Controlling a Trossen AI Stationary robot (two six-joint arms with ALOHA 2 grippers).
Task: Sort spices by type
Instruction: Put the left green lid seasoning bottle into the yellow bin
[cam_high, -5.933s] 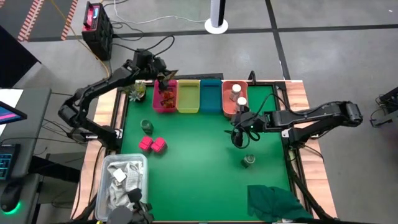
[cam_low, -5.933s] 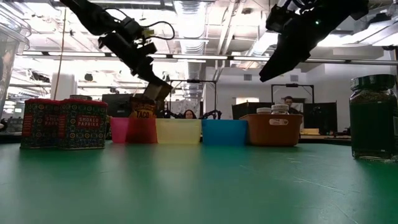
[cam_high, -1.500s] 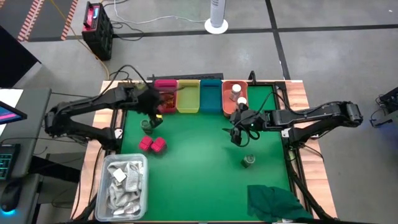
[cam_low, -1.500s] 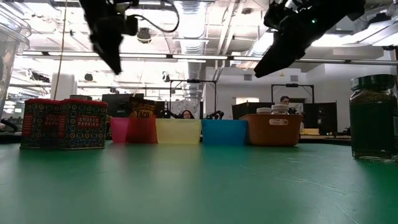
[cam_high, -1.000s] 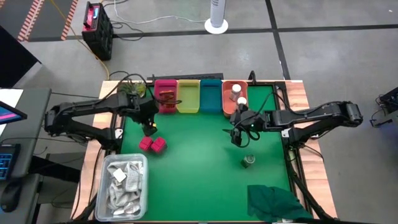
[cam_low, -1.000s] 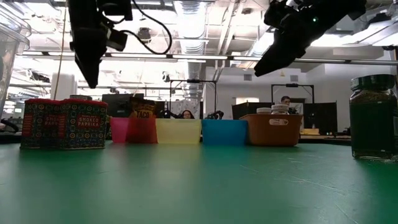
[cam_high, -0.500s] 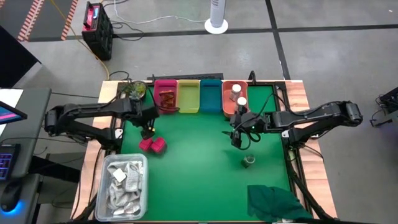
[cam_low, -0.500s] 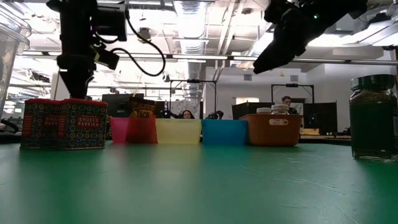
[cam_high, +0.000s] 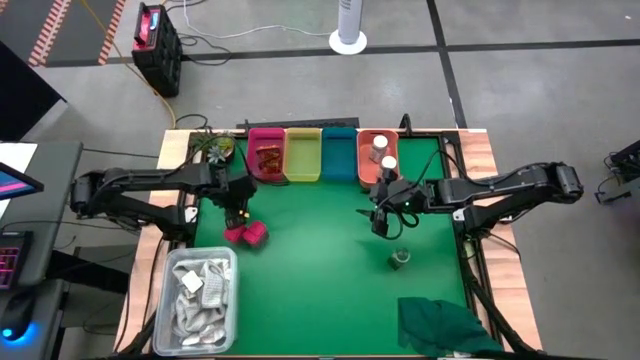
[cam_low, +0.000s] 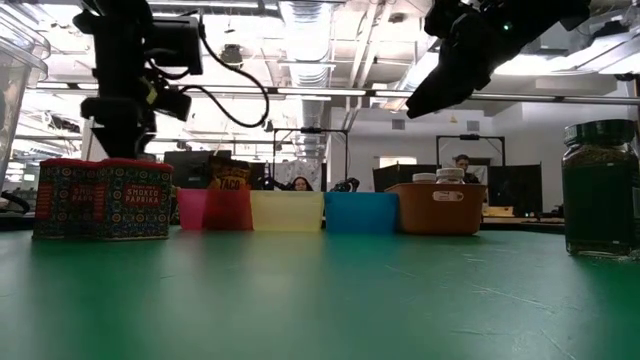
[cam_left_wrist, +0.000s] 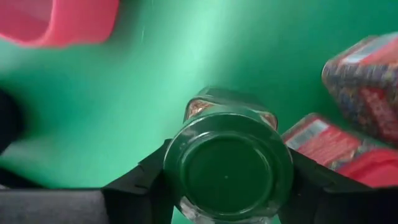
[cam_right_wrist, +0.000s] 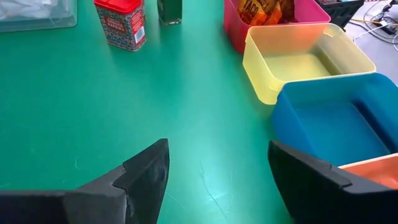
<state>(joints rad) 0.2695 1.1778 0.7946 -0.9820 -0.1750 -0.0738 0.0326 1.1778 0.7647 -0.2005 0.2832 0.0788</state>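
A green round jar stands upright on the green mat, just beyond two pink cube packets. My left gripper is down over it, fingers either side of its lid. A second green jar stands at the mat's right, near my open right gripper, which hovers with nothing between its fingers. Orange-brown sachets lie in the pink bin, and two white-capped jars stand in the orange bin. In the low view the packets hide the left jar. My left gripper pinches the green jar by its lid's rim, one finger on each side. It comes from above, pointing down. The jar stands upright with its base on the mat.
Four bins stand in a row at the far edge: pink, yellow, blue and orange. A clear tub of grey-white cloths sits at the near left, and a dark green cloth at the near right. Open mat lies in the middle.
My left gripper has come a long way toward the near edge and gone down over the left green jar, ending with its fingers around the lid. The jar and the pink packets have stayed in place.
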